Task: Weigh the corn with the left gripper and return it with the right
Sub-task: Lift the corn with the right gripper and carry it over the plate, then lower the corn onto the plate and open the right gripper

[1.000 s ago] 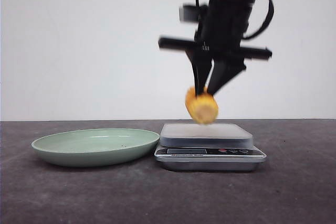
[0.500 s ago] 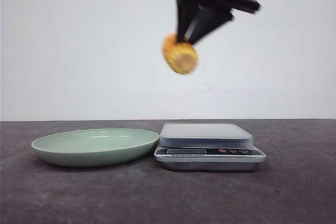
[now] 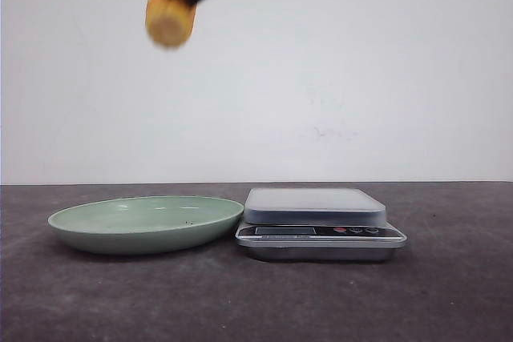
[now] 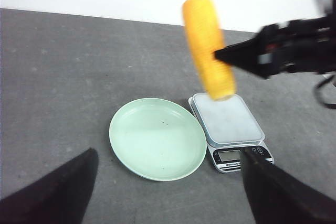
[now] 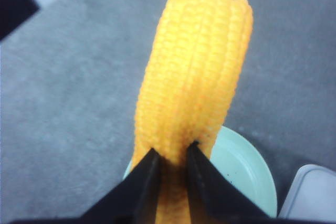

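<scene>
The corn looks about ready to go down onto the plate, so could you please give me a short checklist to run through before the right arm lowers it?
1. Grip: the right gripper has its jaws pinched on the corn around its middle. Ok.
2. Position: the corn hangs high over the green plate, slightly right of its centre in the front view. Ok.
3. Plate: nothing lies in it. Ok.
4. Scale: platform bare, corn already off it. Ok.
5. Left gripper: jaws open, holding nothing, looking down on the scene from above. Ok.
6. Grip security: the cob is held around its middle and is motion-blurred. Cannot tell.
</scene>
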{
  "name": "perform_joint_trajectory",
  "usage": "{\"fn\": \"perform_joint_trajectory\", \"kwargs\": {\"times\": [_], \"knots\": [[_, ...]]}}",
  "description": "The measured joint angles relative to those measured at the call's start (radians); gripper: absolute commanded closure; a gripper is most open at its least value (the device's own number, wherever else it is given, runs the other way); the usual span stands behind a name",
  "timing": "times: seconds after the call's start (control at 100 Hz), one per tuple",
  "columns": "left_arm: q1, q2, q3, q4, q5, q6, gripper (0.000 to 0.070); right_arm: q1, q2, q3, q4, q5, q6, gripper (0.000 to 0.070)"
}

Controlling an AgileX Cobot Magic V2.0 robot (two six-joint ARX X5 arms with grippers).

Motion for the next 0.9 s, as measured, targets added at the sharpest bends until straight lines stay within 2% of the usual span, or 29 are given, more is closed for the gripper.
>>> {"fn": "perform_joint_trajectory", "kwargs": {"times": [0.2,0.47,0.69,0.9], "knots": [[0.000,0.000,0.000,0.003,0.000,0.000,0.0179,-0.016,0.159,0.098,-0.006,-0.043,0.029,0.0700],[0.000,0.000,0.000,0.003,-0.001,0.000,0.0179,-0.025,0.316,0.120,-0.057,-0.044,0.070,0.0700],[0.000,0.000,0.000,0.003,-0.002,0.000,0.0179,-0.025,0.387,0.120,-0.128,-0.042,0.117,0.0700],[0.000,0.000,0.000,-0.001,-0.003,0.000,0.0179,-0.022,0.416,0.122,-0.130,-0.041,0.155,0.0700]]}}
